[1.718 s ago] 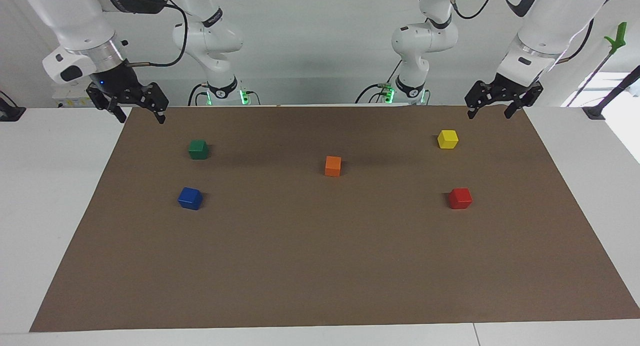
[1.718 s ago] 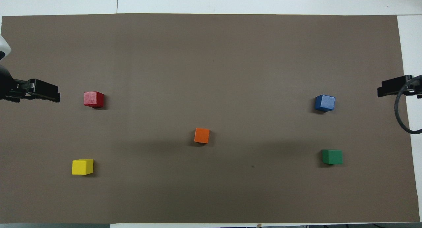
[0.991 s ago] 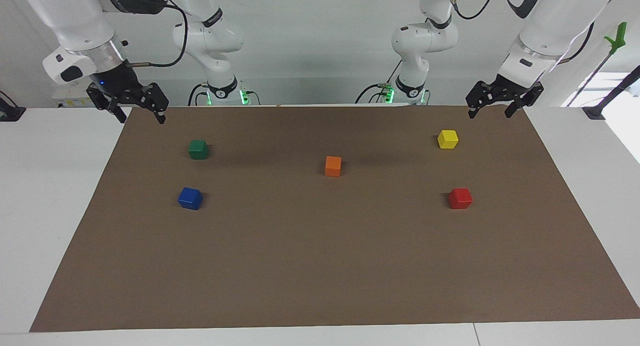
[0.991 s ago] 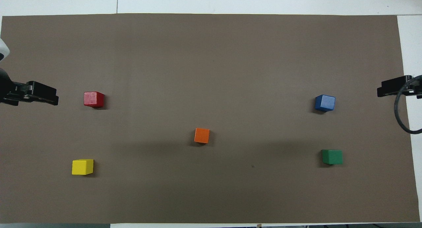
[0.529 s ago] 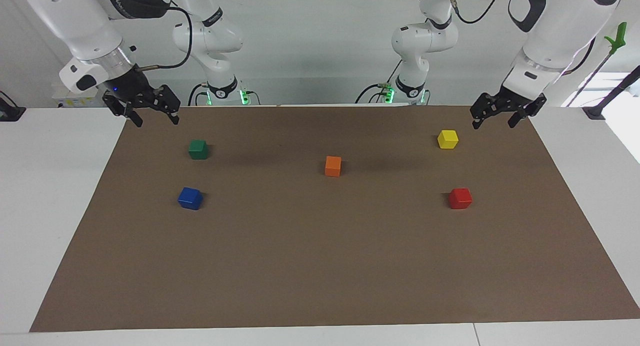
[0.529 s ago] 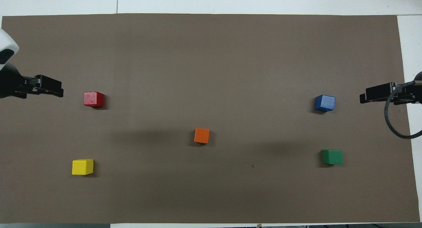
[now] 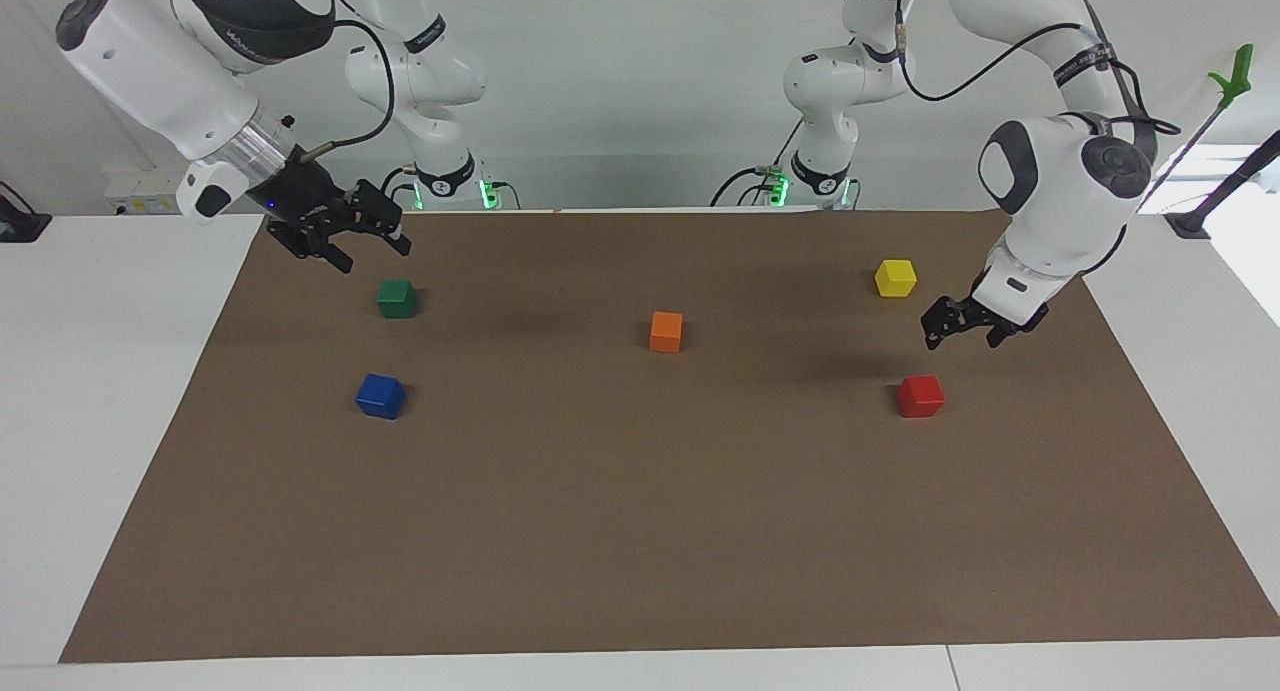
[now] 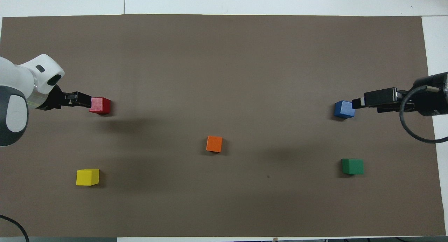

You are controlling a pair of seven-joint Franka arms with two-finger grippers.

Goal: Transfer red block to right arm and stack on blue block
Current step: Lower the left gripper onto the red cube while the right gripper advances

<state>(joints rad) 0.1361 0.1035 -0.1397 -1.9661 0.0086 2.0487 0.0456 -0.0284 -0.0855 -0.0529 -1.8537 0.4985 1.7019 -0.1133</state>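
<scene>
The red block [image 7: 920, 396] [image 8: 100, 105] sits on the brown mat toward the left arm's end. My left gripper [image 7: 962, 337] [image 8: 83, 102] is open and empty, low over the mat beside the red block, not touching the red block. The blue block [image 7: 380, 396] [image 8: 344, 109] sits toward the right arm's end. My right gripper [image 7: 372, 257] [image 8: 357, 103] is open and empty, up in the air over the mat by the blue block.
An orange block [image 7: 666, 331] [image 8: 214, 144] sits mid-mat. A yellow block [image 7: 895, 277] [image 8: 87, 177] and a green block [image 7: 397, 298] [image 8: 352, 166] lie nearer to the robots than the red and blue ones. The brown mat [image 7: 640, 531] covers the white table.
Both arms have swung in over the mat. The left gripper came down close to the red block. The right gripper moved in over the blue block's area. No block has moved.
</scene>
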